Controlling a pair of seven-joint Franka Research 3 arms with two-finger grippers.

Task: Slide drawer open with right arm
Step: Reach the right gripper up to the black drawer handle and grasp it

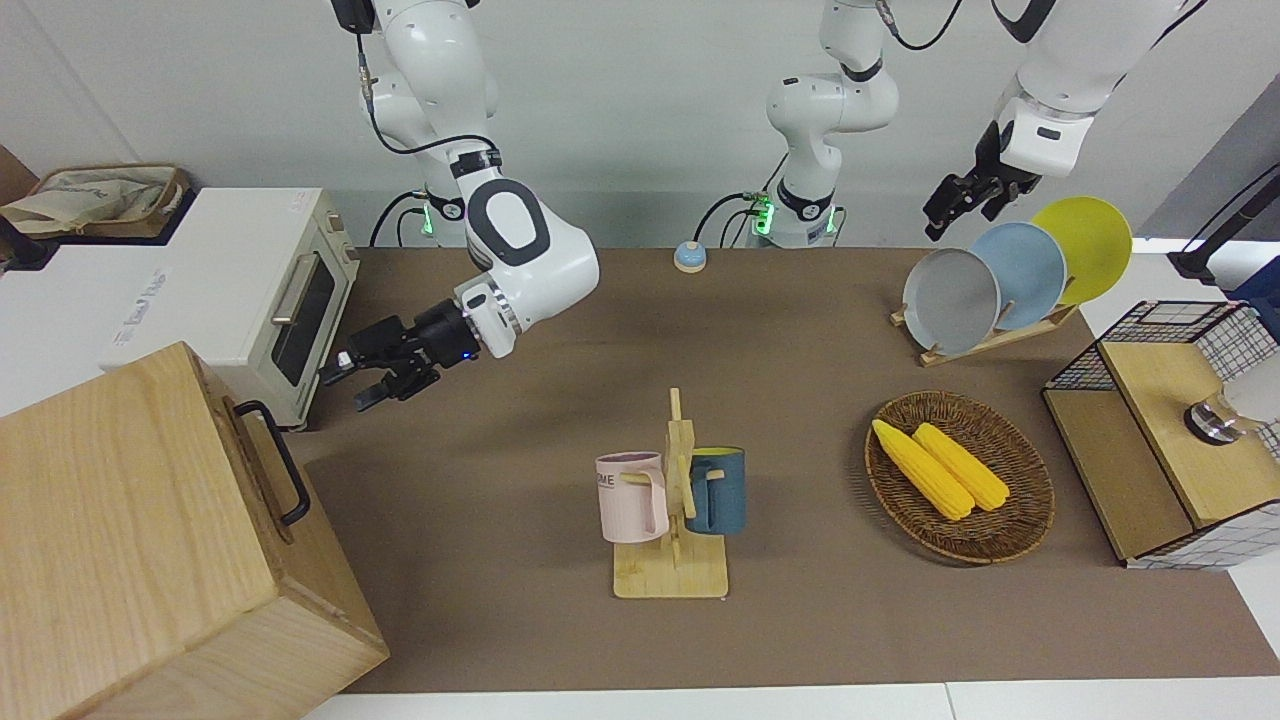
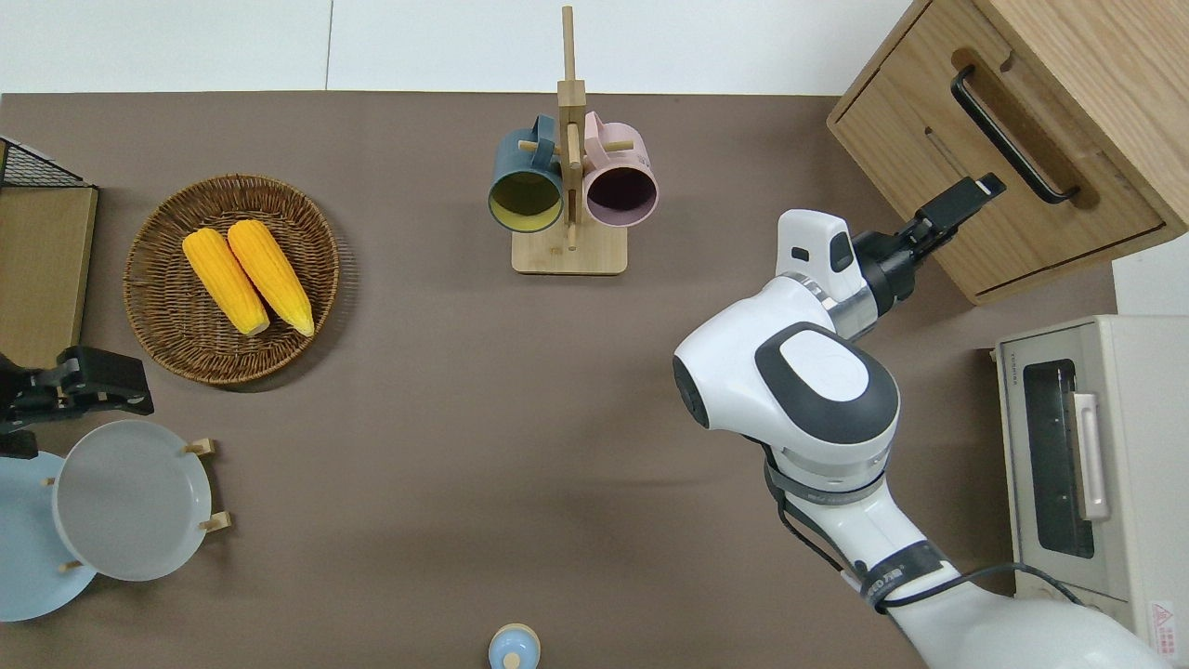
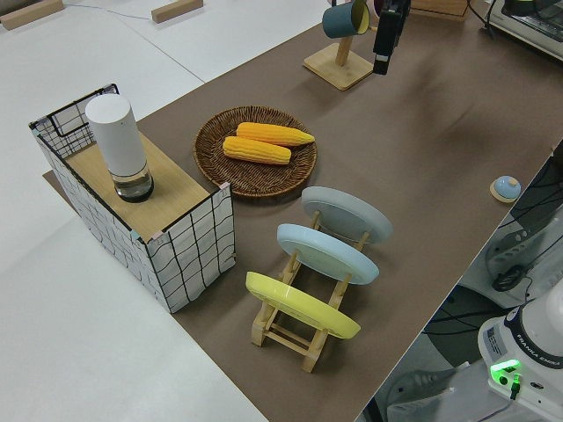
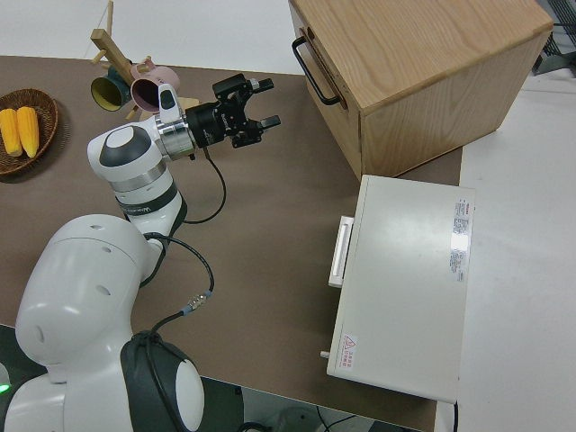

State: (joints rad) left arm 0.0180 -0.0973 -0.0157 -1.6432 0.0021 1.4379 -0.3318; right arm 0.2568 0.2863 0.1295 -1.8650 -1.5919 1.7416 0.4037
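Observation:
The drawer is the light-wood front of the big pale wooden box at the right arm's end of the table. It looks shut, and its black bar handle also shows in the front view and the right side view. My right gripper is open and empty, up in the air. Its fingertips point at the drawer front, just short of the handle's end nearer the robots, and touch nothing. It also shows in the front view and the right side view. The left arm is parked.
A white toaster oven stands beside the box, nearer the robots. A mug rack with two mugs stands mid-table. A basket of corn, a plate rack and a wire-mesh box are toward the left arm's end. A small blue bell sits near the robots.

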